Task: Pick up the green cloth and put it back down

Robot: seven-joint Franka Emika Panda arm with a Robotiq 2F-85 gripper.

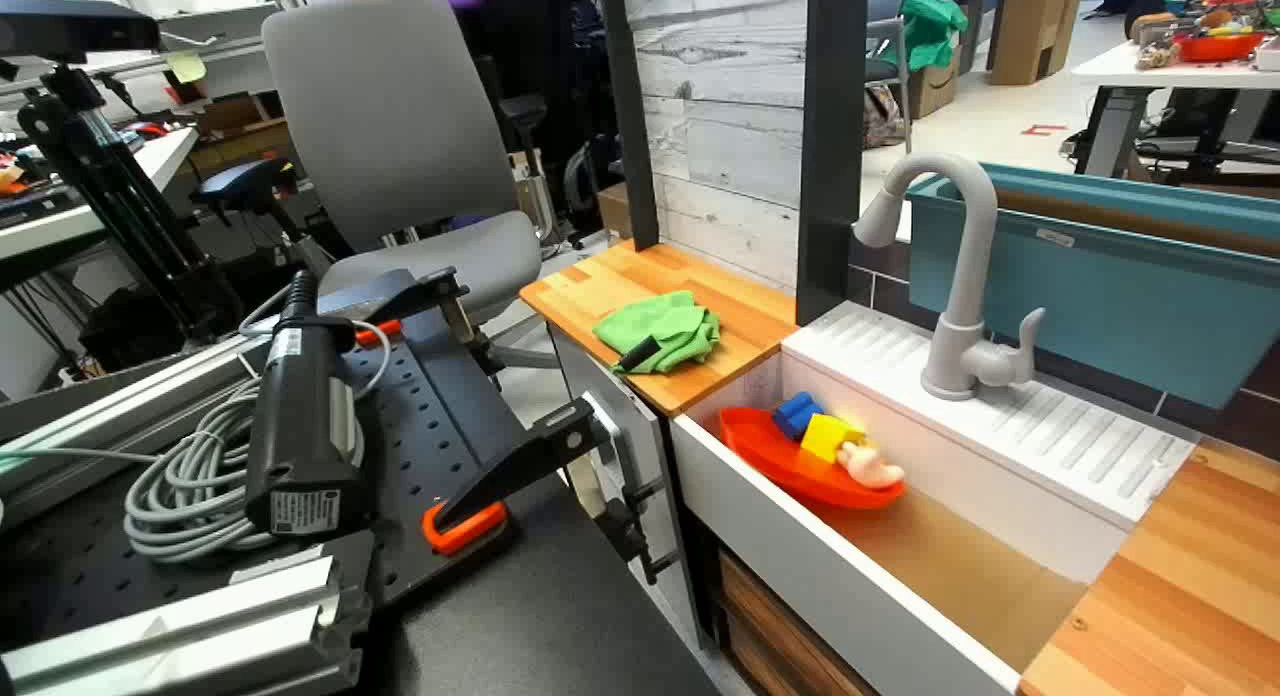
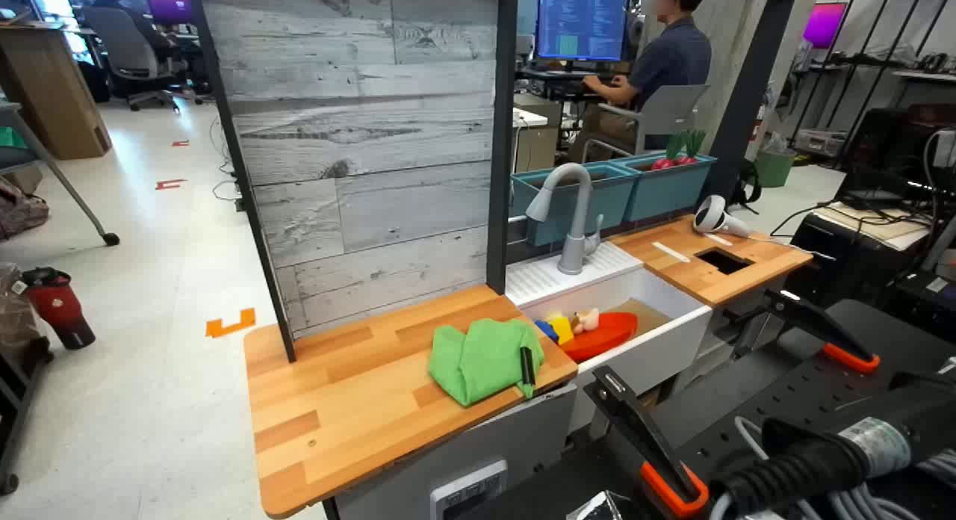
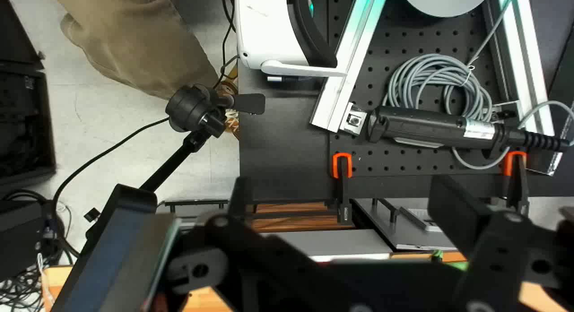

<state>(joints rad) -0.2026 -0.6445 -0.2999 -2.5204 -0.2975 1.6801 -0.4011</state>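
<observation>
The green cloth [image 1: 672, 326] lies crumpled on the wooden counter beside the sink, near the counter's front edge. It shows in both exterior views, also here [image 2: 474, 359]. A small black cylindrical piece [image 2: 527, 365] lies at its front edge. In the wrist view only a small strip of the cloth [image 3: 459, 265] shows, mostly hidden behind the gripper's body. My gripper [image 3: 341, 188] is open and empty, its two fingers wide apart. It is apart from the cloth. The arm and gripper do not show in either exterior view.
A white sink [image 1: 840, 586] holds a red boat-shaped toy [image 1: 800, 461] with blue and yellow pieces. A grey faucet [image 1: 965, 276] and an upright wood panel [image 2: 366, 154] rise behind. Clamps [image 2: 650, 445] stick out from the black robot table, which carries a cable coil [image 3: 435, 74].
</observation>
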